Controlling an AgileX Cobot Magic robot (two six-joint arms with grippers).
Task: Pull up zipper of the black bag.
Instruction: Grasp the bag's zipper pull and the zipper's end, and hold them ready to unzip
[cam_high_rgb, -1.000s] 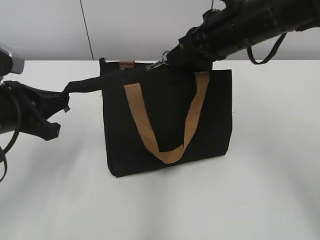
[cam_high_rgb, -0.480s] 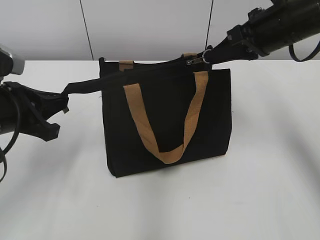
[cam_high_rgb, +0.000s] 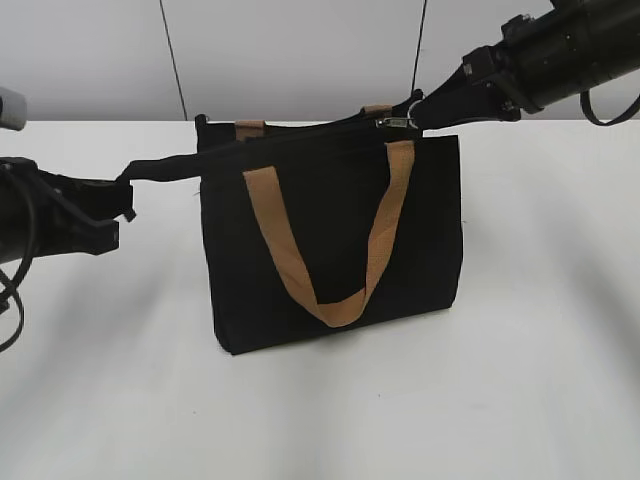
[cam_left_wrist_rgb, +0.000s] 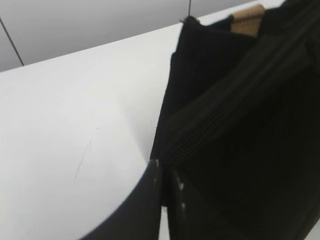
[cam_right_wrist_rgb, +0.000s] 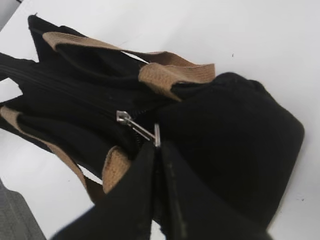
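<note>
The black bag (cam_high_rgb: 330, 230) stands upright on the white table, its tan front handle (cam_high_rgb: 330, 250) hanging down its face. The silver zipper (cam_high_rgb: 397, 122) sits near the right end of the bag's top edge. My right gripper (cam_high_rgb: 425, 110) is starting to open on the zipper's ring pull; in the right wrist view the pull (cam_right_wrist_rgb: 137, 127) is still between the jaws (cam_right_wrist_rgb: 159, 147). My left gripper (cam_high_rgb: 125, 205) is shut on the black tape tail (cam_high_rgb: 165, 165) drawn out from the bag's left top corner. In the left wrist view its jaws (cam_left_wrist_rgb: 162, 172) pinch black fabric of the bag (cam_left_wrist_rgb: 240, 125).
The white table (cam_high_rgb: 320, 410) spreads around the bag. A pale wall (cam_high_rgb: 300, 50) with a dark vertical seam stands behind. The second tan handle (cam_right_wrist_rgb: 170, 75) shows at the bag's back edge.
My right gripper has drawn the zipper slider rightward along the top edge, from near the middle to near the right end. The left arm shifted slightly, still holding the tail.
</note>
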